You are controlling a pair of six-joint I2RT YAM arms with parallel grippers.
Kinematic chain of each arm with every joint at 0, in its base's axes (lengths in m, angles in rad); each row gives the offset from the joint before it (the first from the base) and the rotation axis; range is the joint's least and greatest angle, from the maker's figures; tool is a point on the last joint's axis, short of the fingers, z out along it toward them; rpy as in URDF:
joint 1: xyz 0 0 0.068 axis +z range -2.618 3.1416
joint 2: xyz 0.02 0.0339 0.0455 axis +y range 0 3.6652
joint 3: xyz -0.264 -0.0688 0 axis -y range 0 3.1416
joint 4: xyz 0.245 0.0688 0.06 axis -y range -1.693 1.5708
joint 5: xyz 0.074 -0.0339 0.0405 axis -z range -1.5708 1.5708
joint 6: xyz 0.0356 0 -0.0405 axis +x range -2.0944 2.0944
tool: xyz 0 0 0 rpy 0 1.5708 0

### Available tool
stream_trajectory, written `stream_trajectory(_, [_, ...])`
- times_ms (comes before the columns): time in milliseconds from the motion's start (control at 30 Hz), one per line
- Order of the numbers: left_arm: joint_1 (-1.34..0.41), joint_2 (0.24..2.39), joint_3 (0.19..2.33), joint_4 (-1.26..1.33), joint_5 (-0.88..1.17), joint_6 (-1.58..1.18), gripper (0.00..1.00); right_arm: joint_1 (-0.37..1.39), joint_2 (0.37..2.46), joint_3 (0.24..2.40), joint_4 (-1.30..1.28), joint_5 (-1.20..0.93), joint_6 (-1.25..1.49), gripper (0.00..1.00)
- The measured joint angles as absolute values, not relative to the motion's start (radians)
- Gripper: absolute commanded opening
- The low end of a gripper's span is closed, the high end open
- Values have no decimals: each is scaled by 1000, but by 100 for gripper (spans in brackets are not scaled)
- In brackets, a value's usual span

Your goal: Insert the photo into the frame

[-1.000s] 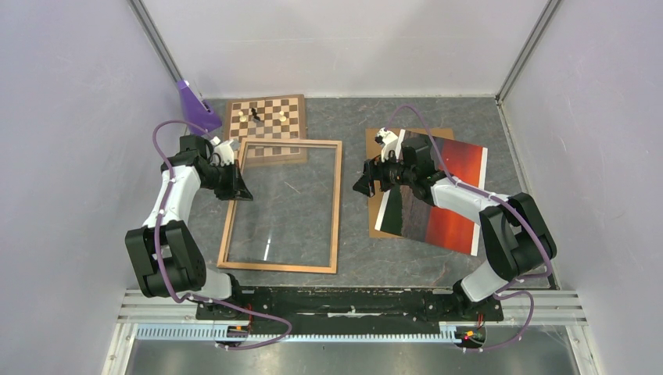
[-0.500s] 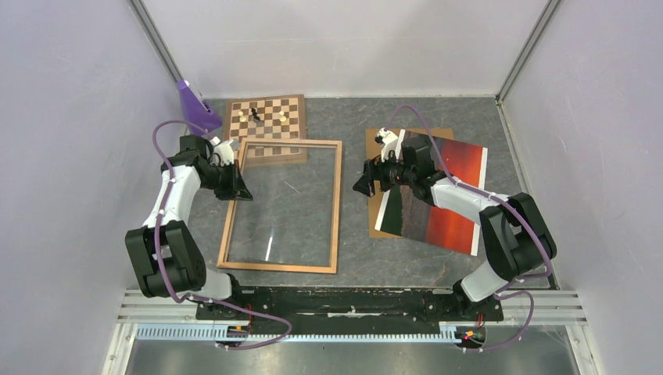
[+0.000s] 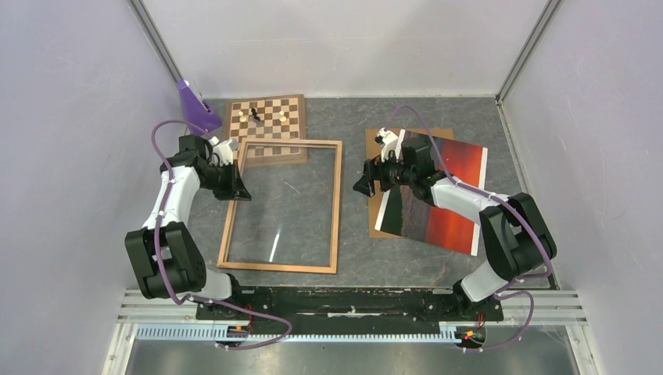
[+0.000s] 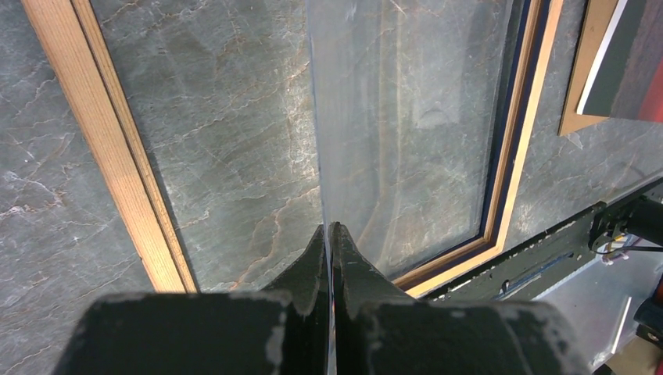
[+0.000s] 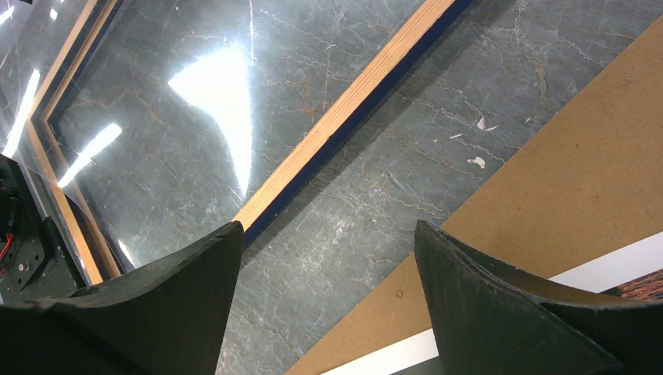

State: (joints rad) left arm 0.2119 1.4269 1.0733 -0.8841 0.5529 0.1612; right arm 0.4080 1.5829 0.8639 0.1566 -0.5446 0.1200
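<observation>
Held: clear pane [image 4: 406, 117], pinched by left fingers [image 4: 309, 269], tilted off frame [image 3: 338, 203], probably clearing room. Ready: right fingers [image 5: 180, 297], spread above backing board [image 5: 563, 203] beside photo [image 3: 457, 195].

right gripper [image 5: 328, 234] spread wide over grey table [image 5: 438, 133], frame [image 5: 344, 101] rail beyond, backing board [image 5: 578, 180] under photo [image 5: 610, 262] edge

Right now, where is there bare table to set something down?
Free: the strip between the frame and the backing board, partly under the open right gripper; the far patch between chessboard and backing board. Crowded: far left, where frame overlaps chessboard and the left gripper pinches the clear pane.
</observation>
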Motion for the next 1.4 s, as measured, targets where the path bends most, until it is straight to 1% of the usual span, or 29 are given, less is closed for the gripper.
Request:
stream_trajectory(200, [212, 1427, 1073, -884, 563, 160, 2, 408, 1583, 864, 156, -545, 120, 83])
stream_trajectory(767, [217, 1427, 1086, -915, 686, 143, 2, 408, 1583, 864, 156, -545, 119, 83])
stream_trajectory(1400, [217, 1434, 1162, -990, 718, 142, 2, 408, 1586, 864, 156, -548, 118, 82])
